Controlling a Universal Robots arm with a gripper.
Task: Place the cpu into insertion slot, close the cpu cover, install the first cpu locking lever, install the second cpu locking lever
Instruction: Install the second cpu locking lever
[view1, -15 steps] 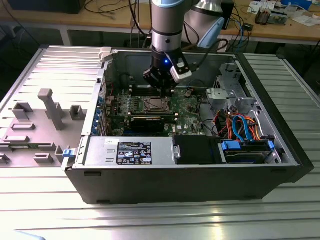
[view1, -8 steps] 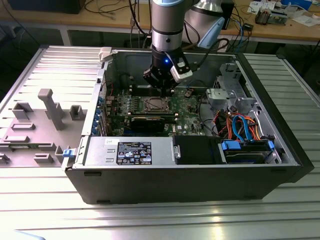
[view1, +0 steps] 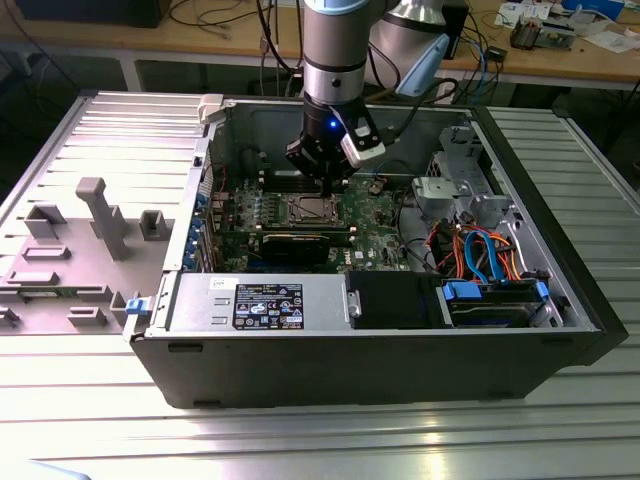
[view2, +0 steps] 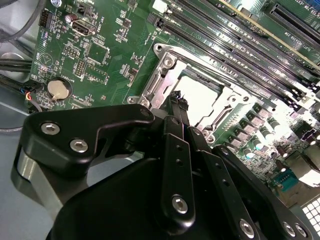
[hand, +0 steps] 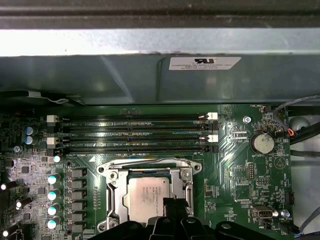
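Observation:
The cpu (hand: 147, 197), a silvery square chip, lies in the insertion slot (hand: 102, 169) on the green board. The cpu cover (hand: 114, 192), a silver frame, lies flat around it. In the second wrist view the cpu (view2: 200, 95) shines through the opening of the cpu cover (view2: 159, 80). My gripper (view2: 179, 100) hovers just over the chip's edge, its black fingers pressed together with nothing seen between them. In the first wrist view the gripper (hand: 172, 204) overlaps the chip's edge. In the exterior view the gripper (view1: 327, 185) hangs inside the open case, above the cpu (view1: 308, 208).
Long black memory slots (hand: 132, 132) run beside the socket, with the case wall (hand: 150, 70) behind them. A coin battery (hand: 262, 143) sits on the board. A black graphics card (view1: 295, 247), a power supply (view1: 255, 300) and a drive bay with coloured cables (view1: 480, 250) crowd the case.

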